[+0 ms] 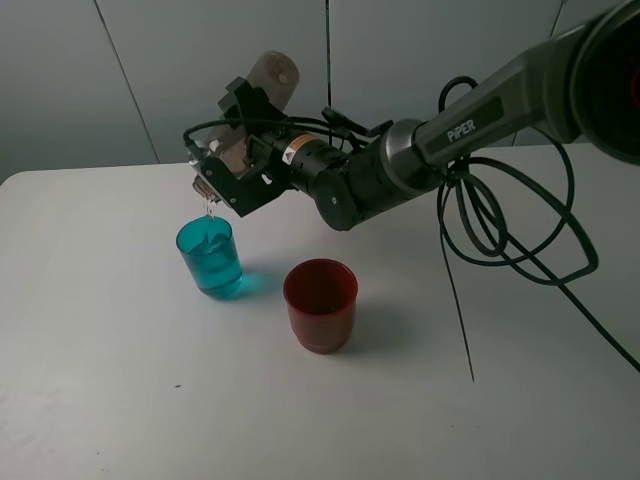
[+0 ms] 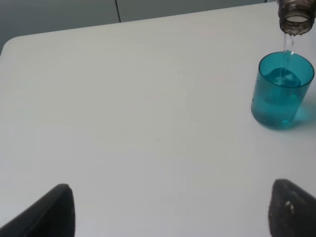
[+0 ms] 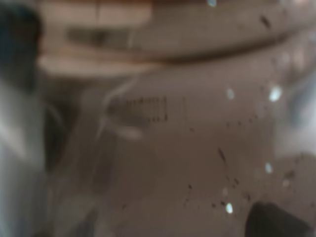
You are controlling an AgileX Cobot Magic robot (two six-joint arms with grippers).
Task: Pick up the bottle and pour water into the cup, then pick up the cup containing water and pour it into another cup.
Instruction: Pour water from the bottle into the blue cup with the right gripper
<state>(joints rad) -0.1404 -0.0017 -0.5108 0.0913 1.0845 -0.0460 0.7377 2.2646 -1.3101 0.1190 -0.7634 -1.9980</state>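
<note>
Right gripper [image 1: 238,158] clamped tight on the bottle [image 1: 272,78], gripping round its body. The right wrist view is filled with blurred brownish plastic and adds nothing. Left gripper [image 2: 173,210] spread wide, holding nothing, high over bare table [image 1: 100,380], well away from the cups.

Bottle: held in the air above the table, tipped steeply. Long axis runs diagonally in the high view, base up and toward the back wall, open neck [image 2: 295,17] down and forward, directly over the teal cup. Not touching the rim, a gap shows.

Red cup [image 1: 320,305]: upright on the table, just beside the teal one, nearer the camera and to the right. Looks empty, untouched.

Teal cup [image 1: 210,258]: upright on the table, partly filled. Exact level hard to read through the tinted wall.

Water stream [image 2: 286,47]: thin, falling from the neck into the teal cup.

Progress, judged: bottle pickup done, first pour under way. Left to do: right the bottle and set it down, lift the teal cup, pour it into the red cup.
</note>
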